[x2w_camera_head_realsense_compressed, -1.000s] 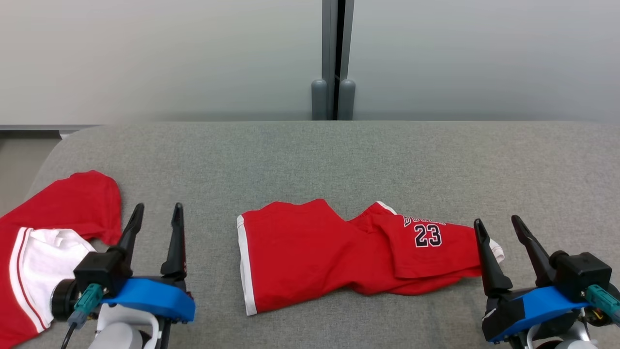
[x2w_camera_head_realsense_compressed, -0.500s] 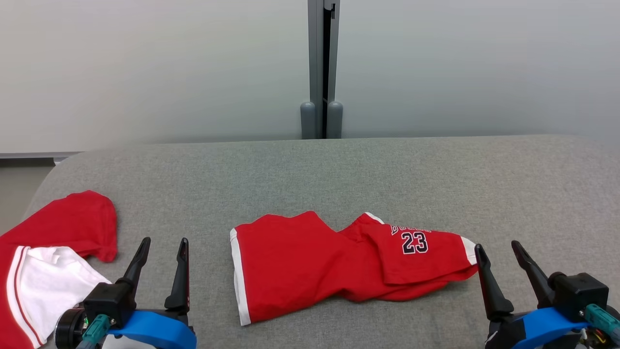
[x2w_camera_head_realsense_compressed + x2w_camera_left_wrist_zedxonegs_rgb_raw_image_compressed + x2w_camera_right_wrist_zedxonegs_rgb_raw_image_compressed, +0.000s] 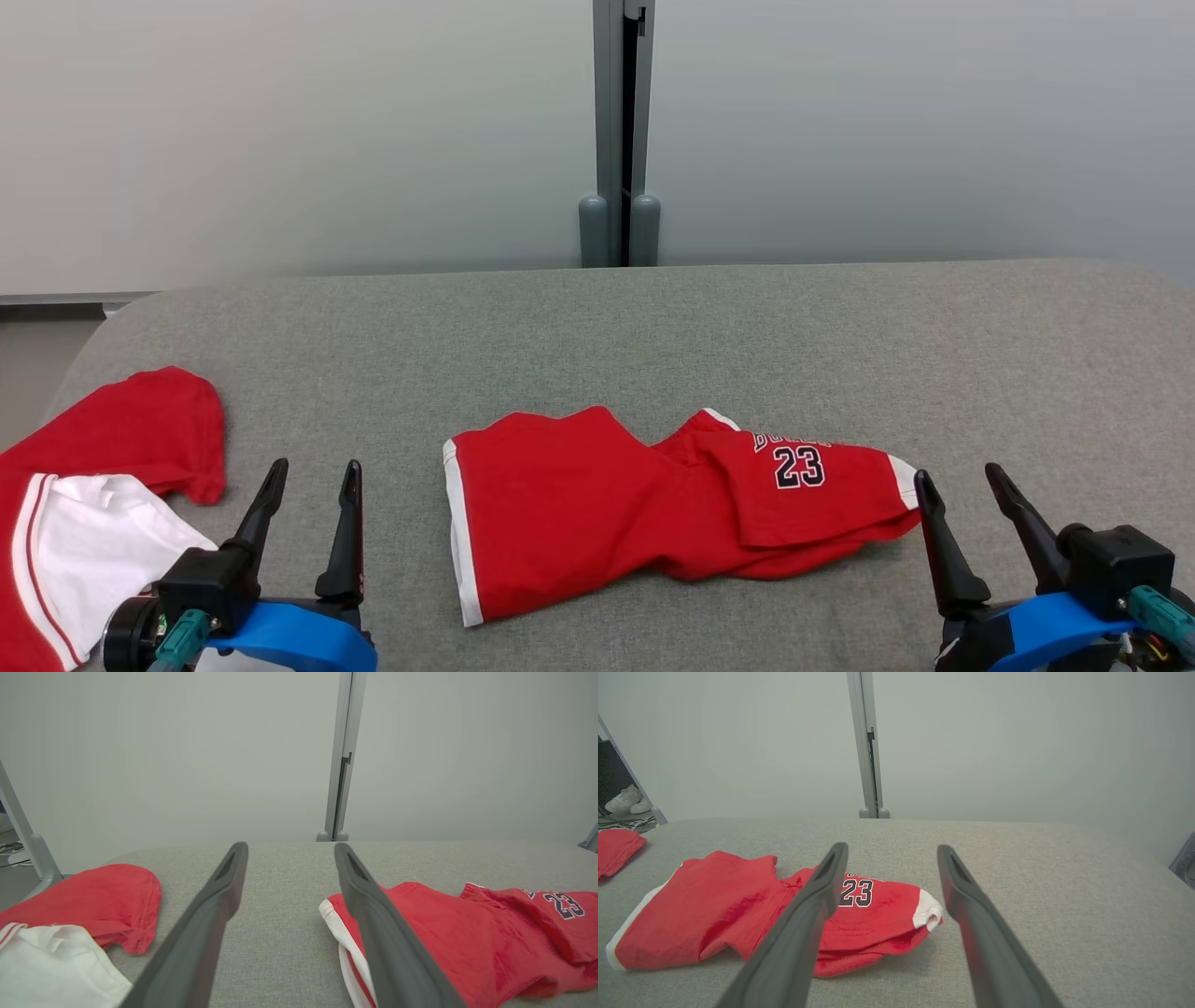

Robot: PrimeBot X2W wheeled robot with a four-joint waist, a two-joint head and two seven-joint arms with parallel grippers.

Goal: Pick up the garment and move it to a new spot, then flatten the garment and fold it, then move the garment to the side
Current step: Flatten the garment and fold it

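Far left of garment [image 3: 705, 905], right wrist view: white shoes [image 3: 627, 799].

Bright, even, soft light; faint shadows; sharp, glare-free frames.

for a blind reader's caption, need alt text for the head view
A crumpled red number 23 jersey lies on the grey padded table, between the robot's open left hand and open right hand. More red and white clothing lies at the left edge.
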